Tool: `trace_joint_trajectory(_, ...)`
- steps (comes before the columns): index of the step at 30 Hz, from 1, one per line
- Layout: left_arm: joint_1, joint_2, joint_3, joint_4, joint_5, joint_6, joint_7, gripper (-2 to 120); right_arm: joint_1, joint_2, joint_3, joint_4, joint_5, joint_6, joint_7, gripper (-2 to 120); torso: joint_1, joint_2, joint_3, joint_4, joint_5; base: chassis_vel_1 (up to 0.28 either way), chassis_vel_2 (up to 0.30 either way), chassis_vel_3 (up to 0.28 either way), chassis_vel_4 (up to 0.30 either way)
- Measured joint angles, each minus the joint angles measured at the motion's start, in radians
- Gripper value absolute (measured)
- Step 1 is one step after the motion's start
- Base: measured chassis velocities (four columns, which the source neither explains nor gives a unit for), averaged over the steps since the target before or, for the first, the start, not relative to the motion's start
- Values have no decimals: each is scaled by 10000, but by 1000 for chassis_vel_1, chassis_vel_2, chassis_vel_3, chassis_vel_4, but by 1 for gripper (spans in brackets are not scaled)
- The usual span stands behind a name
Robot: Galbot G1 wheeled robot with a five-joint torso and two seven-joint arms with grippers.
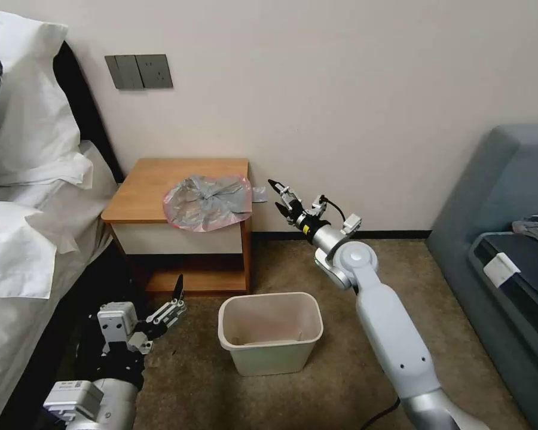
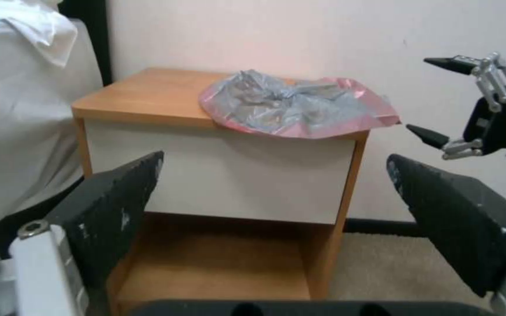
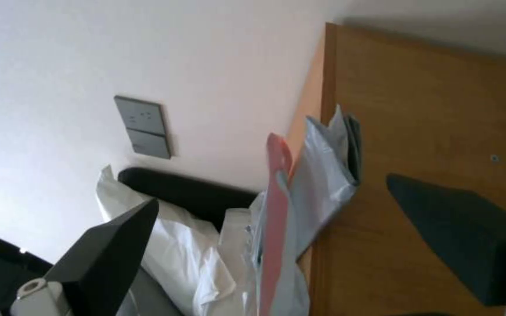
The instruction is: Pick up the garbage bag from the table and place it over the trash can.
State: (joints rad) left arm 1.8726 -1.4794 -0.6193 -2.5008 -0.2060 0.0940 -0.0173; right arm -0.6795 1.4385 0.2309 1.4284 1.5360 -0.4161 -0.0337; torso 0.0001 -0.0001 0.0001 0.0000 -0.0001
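Observation:
The garbage bag [image 1: 206,203], crumpled grey plastic with a pinkish-red rim, lies on the right part of the table [image 1: 152,179] and overhangs its front and right edges. My right gripper [image 1: 274,193] is open just right of the table, level with the bag's overhanging corner and a little apart from it. In the right wrist view the bag's rim [image 3: 276,175] sits between that gripper's spread fingers [image 3: 112,237]. My left gripper [image 1: 180,294] is open and about as high as the right one, in front of the table's drawer. The trash can [image 1: 270,331] stands on the carpet below the table's right front corner.
A bed with white pillows [image 1: 30,179] borders the table on the left. A blue-grey sofa [image 1: 508,197] fills the right side. A grey switch panel [image 1: 138,71] is on the wall. Open carpet lies around the trash can.

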Motion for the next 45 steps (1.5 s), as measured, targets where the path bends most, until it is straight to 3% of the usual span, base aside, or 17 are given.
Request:
trace_joint_trajectory(10,59,-209,36,0,199,-83,41,100,433,320,-239,-825,99,-38,-155,100,0,0,0,0,0,0,0,0,0)
trace_joint_trajectory(15,97,-226,30,1,228,-130,46,100,618,560,-239,-1166,364,-57,-265,78,0,0,0,0,0,0,0,0,0)
trace_joint_trajectory(20,104,-229,29,3,229,-140,47,100,636,652,-193,-1295,428,-58,-267,67,0,0,0,0,0,0,0,0,0)
trace_joint_trajectory(23,121,-212,26,7,228,-148,40,100,636,705,-187,-1332,431,-58,-289,48,0,0,0,0,0,0,0,0,0)
trace_joint_trajectory(25,124,-210,26,7,229,-152,38,100,636,713,-185,-1332,430,-58,-289,46,0,0,0,0,0,0,0,0,0)
trace_joint_trajectory(37,182,-130,34,8,239,-286,24,100,514,852,-44,-1316,79,96,-117,0,0,0,-1,0,1,0,0,0,0)
trace_joint_trajectory(45,185,-136,108,8,274,-356,26,100,77,705,-23,-779,-102,177,6,0,-1,0,-1,2,2,0,0,0,0)
